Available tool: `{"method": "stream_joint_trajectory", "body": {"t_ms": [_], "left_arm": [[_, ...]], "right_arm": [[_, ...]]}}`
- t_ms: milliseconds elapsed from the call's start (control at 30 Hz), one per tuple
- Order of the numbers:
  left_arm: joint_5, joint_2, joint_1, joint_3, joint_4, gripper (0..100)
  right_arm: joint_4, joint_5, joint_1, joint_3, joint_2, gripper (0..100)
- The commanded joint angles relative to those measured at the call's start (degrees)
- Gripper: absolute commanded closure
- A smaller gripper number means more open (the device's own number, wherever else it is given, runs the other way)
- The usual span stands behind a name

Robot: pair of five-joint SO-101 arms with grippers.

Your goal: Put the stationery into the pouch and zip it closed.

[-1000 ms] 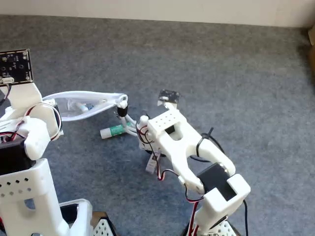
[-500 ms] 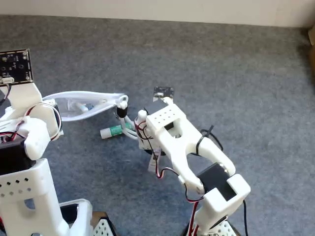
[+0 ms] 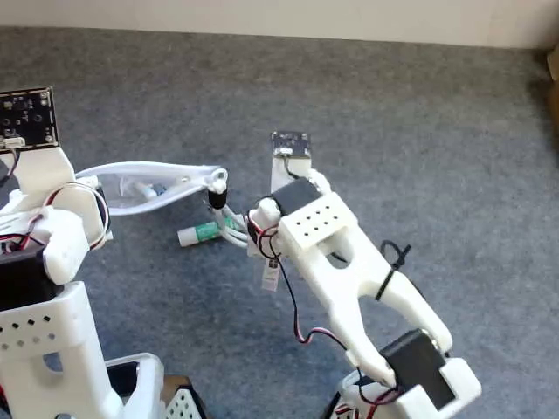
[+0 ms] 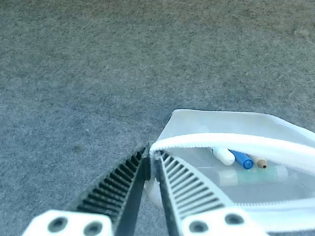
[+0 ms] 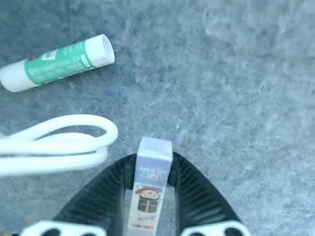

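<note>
Right arm (image 3: 349, 271) lifted a little; right gripper (image 5: 148, 164) clamps a small box (image 5: 151, 196), left gripper (image 4: 150, 158) pinches pouch (image 4: 275, 147) rim.

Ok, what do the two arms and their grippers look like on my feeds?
The left arm and right arm are white printed plastic with small hole patterns, black servos and red, black and white wires. A black cable tie rings the right one. The left gripper has black ribbed fingers; the right gripper black too.

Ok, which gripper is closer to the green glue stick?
Right. The right gripper, holding a small white box, sits just beside the glue stick; the left gripper clamps the pouch at its far end.
</note>
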Motion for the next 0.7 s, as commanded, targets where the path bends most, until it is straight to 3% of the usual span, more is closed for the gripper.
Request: {"method": "stream_joint_trajectory", "body": {"t_ms": [0, 667], "left_arm": [[0.70, 0.22, 0.66, 1.45, -0.26, 99], [0.70, 0.22, 0.66, 1.45, -0.26, 99]], "right_arm": [[-0.22, 0.70, 0.48, -0.84, -5.76, 99.3], [-1.36, 0.70, 0.22, 2.86, -20.26, 99.3]]}}
